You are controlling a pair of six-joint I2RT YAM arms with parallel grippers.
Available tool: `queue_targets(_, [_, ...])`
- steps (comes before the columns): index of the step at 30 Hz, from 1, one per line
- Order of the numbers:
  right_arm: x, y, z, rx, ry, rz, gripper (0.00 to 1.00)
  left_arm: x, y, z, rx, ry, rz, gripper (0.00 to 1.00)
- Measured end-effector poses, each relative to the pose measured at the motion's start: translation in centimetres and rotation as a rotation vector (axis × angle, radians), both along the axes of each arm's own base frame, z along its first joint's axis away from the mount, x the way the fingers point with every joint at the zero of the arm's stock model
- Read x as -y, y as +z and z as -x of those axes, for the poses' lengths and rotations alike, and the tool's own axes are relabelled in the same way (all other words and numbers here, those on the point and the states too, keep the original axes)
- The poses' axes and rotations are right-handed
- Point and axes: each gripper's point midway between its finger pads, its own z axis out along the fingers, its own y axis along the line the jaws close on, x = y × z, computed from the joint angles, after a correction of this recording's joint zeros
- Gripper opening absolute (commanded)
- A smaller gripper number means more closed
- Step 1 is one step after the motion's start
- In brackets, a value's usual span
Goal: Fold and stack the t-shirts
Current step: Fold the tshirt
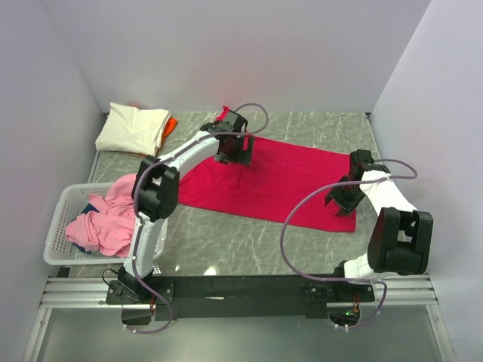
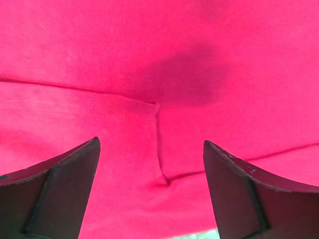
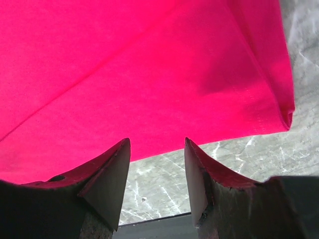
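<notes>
A crimson red t-shirt (image 1: 287, 177) lies spread flat across the middle of the table. My left gripper (image 1: 232, 153) hovers over its far left part, jaws wide open. In the left wrist view red cloth (image 2: 149, 50) with a folded seam fills the space between the fingers (image 2: 70, 179), and nothing is gripped. My right gripper (image 1: 343, 200) is open at the shirt's near right edge. There the red hem (image 3: 124, 59) meets bare table between its fingertips (image 3: 114, 164). A folded cream-white t-shirt (image 1: 132, 128) lies at the back left, on top of an orange one (image 1: 170, 124).
A white lattice basket (image 1: 64, 226) stands at the left edge and holds crumpled light pink t-shirts (image 1: 106, 219) that spill over its rim. Grey marble table (image 1: 226, 241) shows in front of the red shirt. White walls close in the back and both sides.
</notes>
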Motion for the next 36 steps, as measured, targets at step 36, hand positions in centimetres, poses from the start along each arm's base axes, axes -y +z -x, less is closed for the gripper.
queue_targets(36, [-5.6,-3.8,-3.8,0.087,0.098,-0.125,0.54,-14.0,-3.4,5.3,-0.107,0.292,0.184,0.91])
